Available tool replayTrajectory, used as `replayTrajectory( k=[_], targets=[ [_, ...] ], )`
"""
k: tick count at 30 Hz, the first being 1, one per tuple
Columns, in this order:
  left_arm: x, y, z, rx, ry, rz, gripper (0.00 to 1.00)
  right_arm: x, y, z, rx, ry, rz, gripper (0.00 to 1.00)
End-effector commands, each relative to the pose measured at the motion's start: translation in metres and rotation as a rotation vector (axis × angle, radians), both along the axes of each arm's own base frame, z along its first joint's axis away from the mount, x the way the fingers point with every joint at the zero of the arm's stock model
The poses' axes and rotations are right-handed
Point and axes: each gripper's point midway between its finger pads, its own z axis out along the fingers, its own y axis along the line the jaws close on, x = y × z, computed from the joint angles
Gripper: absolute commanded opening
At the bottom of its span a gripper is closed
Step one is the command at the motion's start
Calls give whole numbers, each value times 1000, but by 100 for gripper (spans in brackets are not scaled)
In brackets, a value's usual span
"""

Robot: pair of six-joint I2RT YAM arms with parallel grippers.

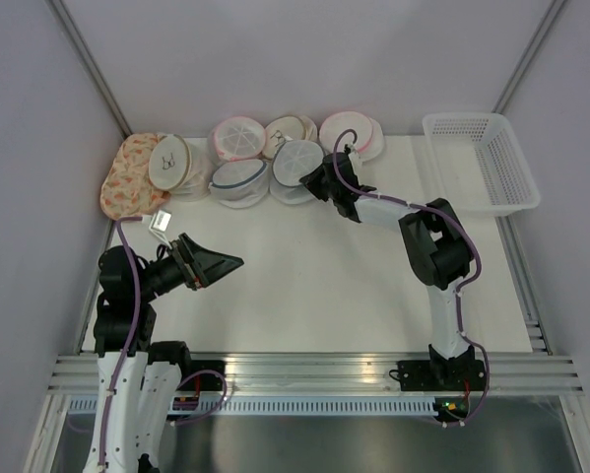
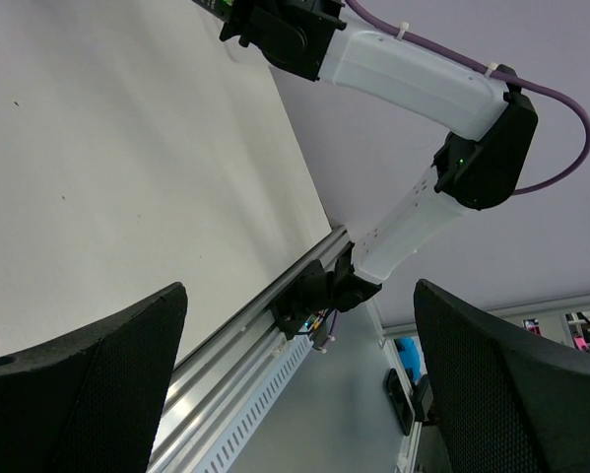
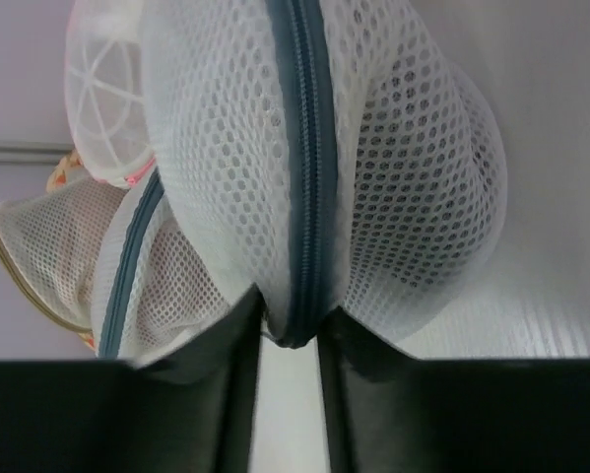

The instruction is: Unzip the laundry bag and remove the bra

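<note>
Grey-blue zipper rim (image 3: 304, 148) rises straight up from between the fingers of my right gripper (image 3: 293, 325), whose jaws stand close together, pinching the lowest bend of that rim with mesh pressed against both sides. The laundry bag (image 3: 393, 148) lies directly ahead, touching my fingertips, its white dome bulging to either side of a seam that runs in line with my reach. I judge the slider, which I cannot pick out, must be found along that line. The bag sits at the far edge of the table (image 1: 304, 286), about midway along, and my right arm is much the nearer. My left gripper (image 1: 226, 263) hangs wide apart and empty over the near left part. No bra shows through the mesh. Beyond, leftward, leans a second grey-blue-rimmed bag (image 1: 240, 182), then a pink-rimmed bag (image 1: 237, 136), a white basket (image 1: 477, 163) at the far right corner, and pale walls close behind.
</note>
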Motion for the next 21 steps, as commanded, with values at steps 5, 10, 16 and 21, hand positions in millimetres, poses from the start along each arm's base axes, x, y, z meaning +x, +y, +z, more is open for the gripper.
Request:
replayTrajectory(
  k=[5, 10, 16, 21],
  targets=[
    [-4, -1, -7, 7, -1, -16, 100, -3, 3, 38, -8, -169, 127, 0],
    [0, 1, -19, 16, 18, 7, 100, -65, 7, 24, -26, -31, 481, 0],
    [8, 4, -32, 45, 27, 24, 99, -168, -28, -18, -163, 215, 961, 0],
    [20, 8, -47, 82, 57, 37, 100, -223, -83, -27, -366, 398, 1040, 0]
  ],
)
